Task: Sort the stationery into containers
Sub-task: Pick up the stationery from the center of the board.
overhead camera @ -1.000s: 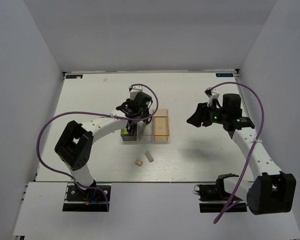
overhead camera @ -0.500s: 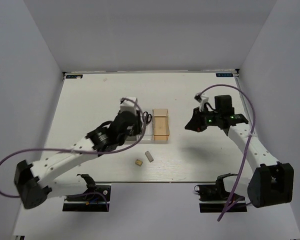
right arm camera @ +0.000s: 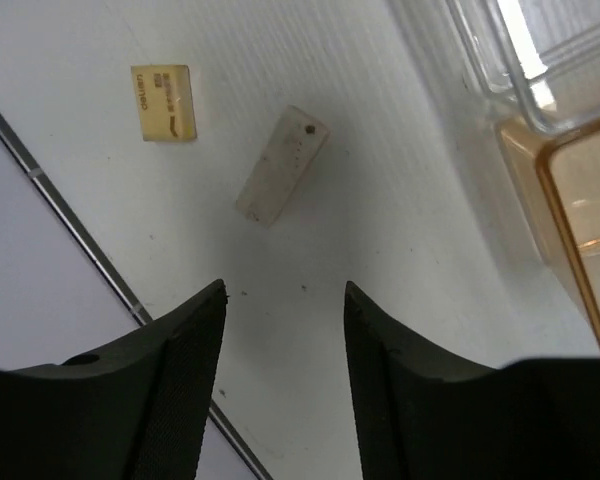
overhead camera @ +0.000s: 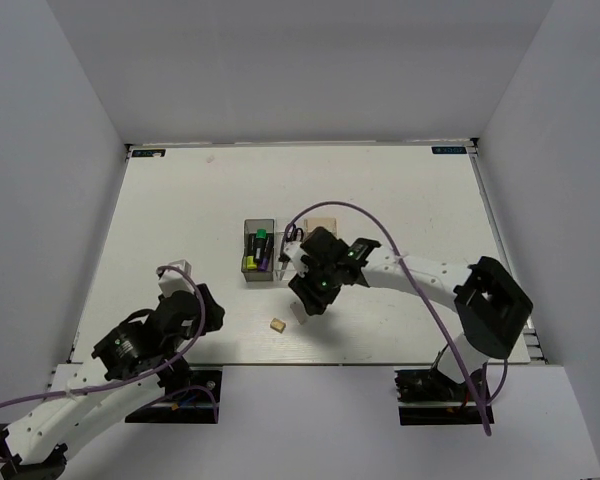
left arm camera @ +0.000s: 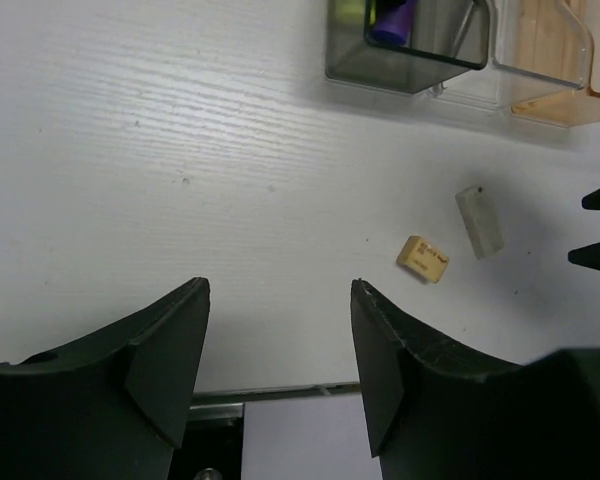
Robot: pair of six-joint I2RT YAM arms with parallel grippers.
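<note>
Left claw (left arm camera: 278, 295) and right claw (right arm camera: 284, 295) gape empty; overhead, right arm (overhead camera: 420, 273) mostly hides amber bin (overhead camera: 325, 220).

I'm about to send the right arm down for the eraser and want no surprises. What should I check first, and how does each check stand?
1. Right tool open and empty: ok.
2. Eraser lying free, nothing touching it: ok.
3. Eraser between the fingers: not ok. It lies ahead of the tips and slanted across the gap.
4. Tan block apart from the eraser, out of the closing path: ok.
5. Left tool clear of the eraser, open and empty: ok.
6. Room in the amber bin: ok in the part that shows. The rest is out of view.
</note>
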